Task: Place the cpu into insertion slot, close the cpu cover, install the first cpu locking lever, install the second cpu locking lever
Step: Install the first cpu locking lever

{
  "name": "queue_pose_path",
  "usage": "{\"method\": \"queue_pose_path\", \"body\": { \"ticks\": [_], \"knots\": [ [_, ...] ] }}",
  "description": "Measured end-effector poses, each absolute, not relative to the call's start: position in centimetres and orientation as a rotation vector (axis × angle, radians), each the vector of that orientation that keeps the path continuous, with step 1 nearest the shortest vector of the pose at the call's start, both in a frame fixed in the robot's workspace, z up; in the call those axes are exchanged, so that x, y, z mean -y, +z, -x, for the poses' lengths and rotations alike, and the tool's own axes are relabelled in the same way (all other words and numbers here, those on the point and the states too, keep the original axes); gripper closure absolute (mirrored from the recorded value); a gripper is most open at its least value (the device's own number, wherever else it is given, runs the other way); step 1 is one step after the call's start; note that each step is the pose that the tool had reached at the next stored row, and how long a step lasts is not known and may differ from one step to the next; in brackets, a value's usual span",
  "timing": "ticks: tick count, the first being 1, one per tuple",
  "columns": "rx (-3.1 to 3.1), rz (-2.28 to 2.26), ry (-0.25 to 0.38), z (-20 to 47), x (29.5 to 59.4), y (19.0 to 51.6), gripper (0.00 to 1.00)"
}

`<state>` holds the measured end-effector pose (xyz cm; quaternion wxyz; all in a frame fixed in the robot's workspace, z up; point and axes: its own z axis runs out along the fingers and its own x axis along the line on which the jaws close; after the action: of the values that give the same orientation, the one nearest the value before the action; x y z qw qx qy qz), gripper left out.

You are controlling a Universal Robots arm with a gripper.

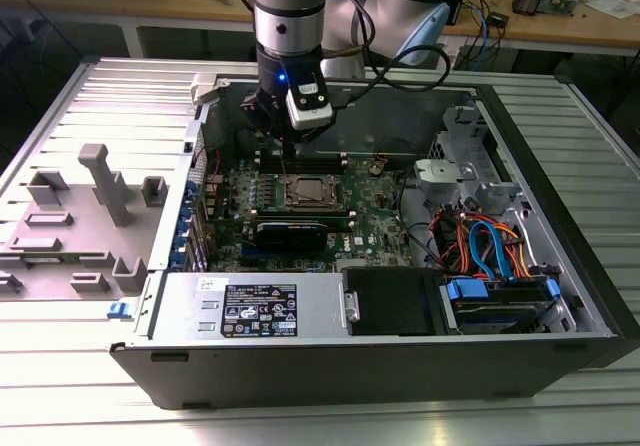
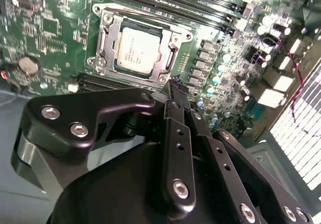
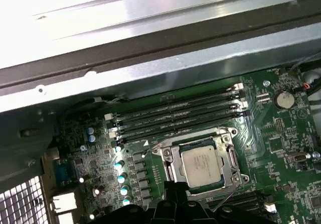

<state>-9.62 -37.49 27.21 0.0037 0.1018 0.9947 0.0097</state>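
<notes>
Exterior view: an open computer case [image 1: 560, 296] lies on its side on a ribbed metal table [image 1: 80, 96]. The arm reaches down into it over the green motherboard [image 1: 385, 221]. The gripper [image 1: 290, 156] hangs just above the far edge of the insertion slot [image 1: 287, 206], close to the long black memory slots [image 1: 310, 156]. A black graphics card [image 1: 290, 234] lies on the near side of the slot. Blue and orange cables [image 1: 485, 241] bunch toward the exterior view's right. A grey fixture tray [image 1: 90, 216] sits on the table toward the exterior view's left.

In the second wrist view, the gripper's black fingers [image 2: 178, 133] are drawn close together at the tips, with nothing between them. The tips sit just beside one corner of the slot, and I cannot tell whether they touch it.

The cpu [image 2: 138, 50] lies flat in the slot with its silver top facing up. The cpu cover [image 2: 107, 35] lies down around it, framing its edges. I cannot tell whether the thin locking levers are latched. A coin cell battery [image 2: 27, 66] sits on the board, well apart from the slot.

In the first wrist view, the cpu [image 3: 200, 166] sits just beside the memory slots [image 3: 175, 116].
</notes>
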Motion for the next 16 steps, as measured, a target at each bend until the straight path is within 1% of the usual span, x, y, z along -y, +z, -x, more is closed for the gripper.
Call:
{"method": "queue_pose_path", "body": {
  "ticks": [8, 16],
  "knots": [
    [-3.134, -0.081, 0.031, 9.6, 37.5, 27.2, 0.89],
    [-3.135, -0.059, 0.031, 10.7, 37.5, 27.2, 0.89]
  ]
}}
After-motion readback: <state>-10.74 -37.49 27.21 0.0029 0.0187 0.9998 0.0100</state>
